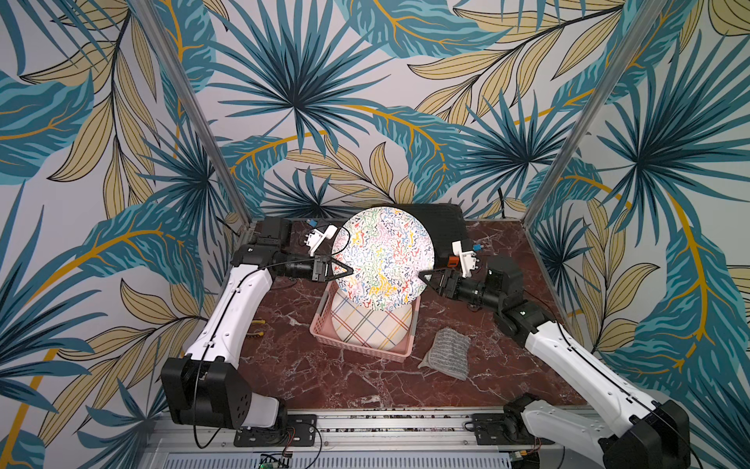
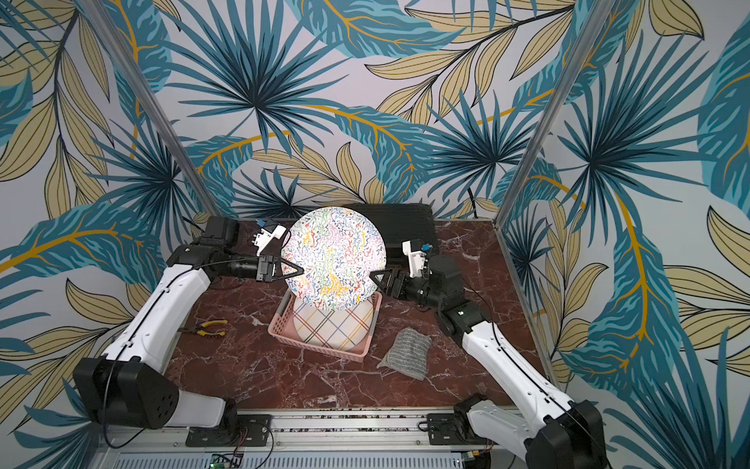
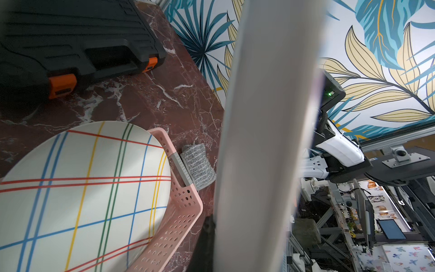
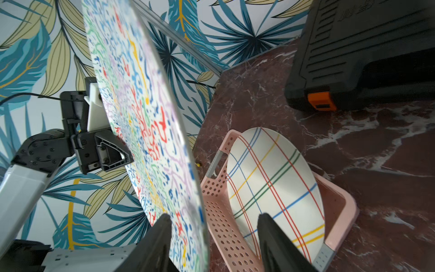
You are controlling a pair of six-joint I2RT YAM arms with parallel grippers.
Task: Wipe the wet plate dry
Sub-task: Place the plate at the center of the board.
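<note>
Squiggly plate (image 1: 383, 260) stands on edge, up in air over pink basket (image 1: 320, 318). Left claw (image 1: 348, 270) pinched tight on plate rim. Right claw (image 1: 423, 277) fingers apart, plate's other rim between them. Grey cloth (image 1: 448, 353) lies on tabletop (image 1: 324, 377) beside basket.

A plate (image 2: 333, 258) is held up over a basket (image 2: 279, 320) by the left gripper (image 2: 301, 271); the right gripper (image 2: 372, 275) is set at its opposite rim; a cloth (image 2: 406, 353) is laid nearby
</note>
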